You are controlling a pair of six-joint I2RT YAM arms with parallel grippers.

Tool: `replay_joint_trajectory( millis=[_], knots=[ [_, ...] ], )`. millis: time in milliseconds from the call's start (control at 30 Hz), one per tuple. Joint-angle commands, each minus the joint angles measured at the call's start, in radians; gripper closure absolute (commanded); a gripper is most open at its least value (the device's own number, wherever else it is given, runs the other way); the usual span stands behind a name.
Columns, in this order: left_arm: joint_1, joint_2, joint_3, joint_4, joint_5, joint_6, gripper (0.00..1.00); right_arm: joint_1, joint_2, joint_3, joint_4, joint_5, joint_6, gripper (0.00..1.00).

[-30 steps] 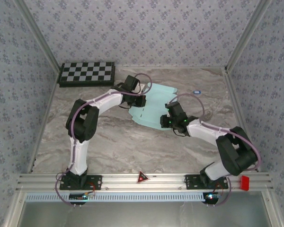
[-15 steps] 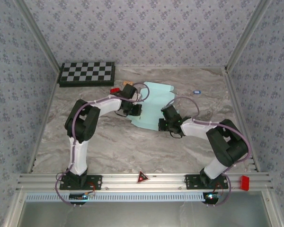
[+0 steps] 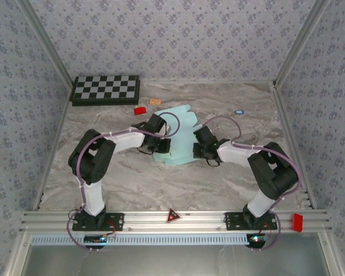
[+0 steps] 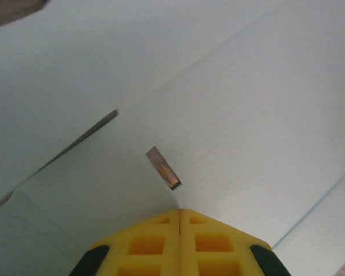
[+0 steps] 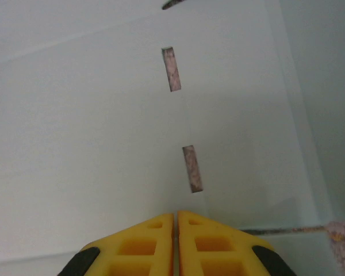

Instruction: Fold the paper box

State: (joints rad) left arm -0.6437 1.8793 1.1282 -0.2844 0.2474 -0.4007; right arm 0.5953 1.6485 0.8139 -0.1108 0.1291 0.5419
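L claw (image 3: 160,145) & R claw (image 3: 202,152) over paper box (image 3: 182,119).

The left arm (image 3: 91,164) rises from its base at the near edge, bends at the elbow and stretches right toward the middle, wrist tipped down. Its left pincer (image 3: 160,147) sits low, yellow fingers (image 4: 149,244) pressed flush together. The right arm (image 3: 270,172) mirrors it, reaching left; the right pincer (image 3: 202,152) has its fingers (image 5: 210,244) parted by a narrow gap
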Motion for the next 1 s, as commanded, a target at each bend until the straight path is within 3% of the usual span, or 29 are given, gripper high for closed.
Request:
replay_joint_trajectory(
  millis=[0,200,500,633,767,967],
  knots=[
    [-0.057,-0.012,-0.049,-0.008,0.013,-0.086,1.0,-0.002,0.029,0.05,-0.063,0.03,-0.027,0.89],
    [-0.104,-0.024,-0.01,0.01,0.032,-0.144,0.96,-0.015,0.038,0.11,-0.093,0.033,-0.06,0.89],
    [-0.094,-0.097,0.128,-0.081,-0.037,-0.124,0.77,-0.016,-0.089,0.102,-0.12,0.019,-0.065,0.89],
    [-0.048,-0.091,0.184,-0.101,-0.053,-0.093,0.68,-0.011,-0.141,0.052,-0.085,-0.052,-0.041,0.89],
    [0.02,-0.032,0.254,-0.132,-0.063,-0.027,0.7,0.004,-0.139,0.019,-0.043,-0.086,-0.012,0.89],
    [0.108,0.076,0.341,-0.148,-0.06,0.071,0.91,0.029,-0.086,-0.012,0.042,-0.139,0.042,0.92]
  ],
)
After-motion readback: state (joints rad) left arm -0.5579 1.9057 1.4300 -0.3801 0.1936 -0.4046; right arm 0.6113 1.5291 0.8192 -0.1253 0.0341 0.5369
